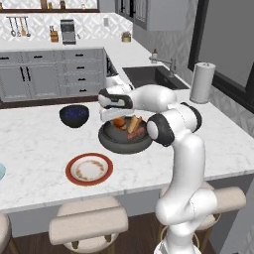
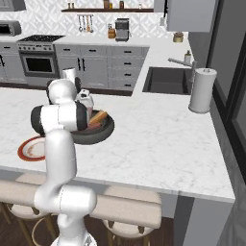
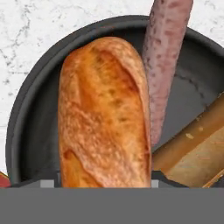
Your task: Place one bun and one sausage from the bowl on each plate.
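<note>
The dark grey bowl sits mid-counter and holds a golden bun, a pinkish sausage beside it and a second bun at the right. My gripper reaches down into the bowl, and its two finger tips press against either side of the first bun. The red-rimmed plate lies empty in front of the bowl. At the far left edge a sliver of the light blue plate shows.
A smaller dark blue bowl stands behind and left of the grey one. A paper towel roll and the sink are at the far right. Stools line the counter's near edge.
</note>
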You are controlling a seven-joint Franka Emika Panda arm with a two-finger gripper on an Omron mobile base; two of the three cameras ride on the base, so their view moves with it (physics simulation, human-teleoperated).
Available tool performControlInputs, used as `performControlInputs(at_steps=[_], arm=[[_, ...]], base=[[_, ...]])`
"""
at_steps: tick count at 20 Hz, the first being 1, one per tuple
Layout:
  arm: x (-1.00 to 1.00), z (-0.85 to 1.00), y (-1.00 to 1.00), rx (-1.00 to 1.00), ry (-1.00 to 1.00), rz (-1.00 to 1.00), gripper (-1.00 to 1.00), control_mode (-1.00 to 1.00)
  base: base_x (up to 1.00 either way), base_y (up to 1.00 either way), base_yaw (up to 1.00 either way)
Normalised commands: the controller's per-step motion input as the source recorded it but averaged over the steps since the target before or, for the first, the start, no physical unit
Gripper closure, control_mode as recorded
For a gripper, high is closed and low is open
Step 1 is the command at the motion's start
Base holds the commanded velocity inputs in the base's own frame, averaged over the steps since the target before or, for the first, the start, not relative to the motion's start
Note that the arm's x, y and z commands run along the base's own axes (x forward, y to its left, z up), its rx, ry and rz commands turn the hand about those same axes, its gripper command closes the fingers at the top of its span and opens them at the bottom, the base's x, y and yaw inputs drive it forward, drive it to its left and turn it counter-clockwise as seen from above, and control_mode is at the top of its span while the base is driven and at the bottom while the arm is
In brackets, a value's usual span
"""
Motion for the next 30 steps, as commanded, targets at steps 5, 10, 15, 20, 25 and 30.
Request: performControlInputs(at_steps=[5,10,15,20,25,30], arm=[[-1.0,0.52,0.0,0.02,-0.21,-0.05,1.0,-1.0],[-1.0,0.44,0.0,0.06,-0.14,-0.05,1.0,-1.0],[-1.0,0.43,0.03,0.07,-0.09,-0.06,1.0,-1.0],[-1.0,0.31,0.67,0.01,0.01,-0.01,1.0,-1.0],[-0.93,0.01,1.0,-0.01,0.06,0.0,1.0,-1.0],[-0.19,-0.29,0.96,-0.04,0.11,-0.03,1.0,-1.0]], base=[[0.0,0.0,0.0],[0.0,0.0,0.0],[0.0,0.0,0.0],[0.0,0.0,0.0],[0.0,0.0,0.0],[0.0,0.0,0.0]])
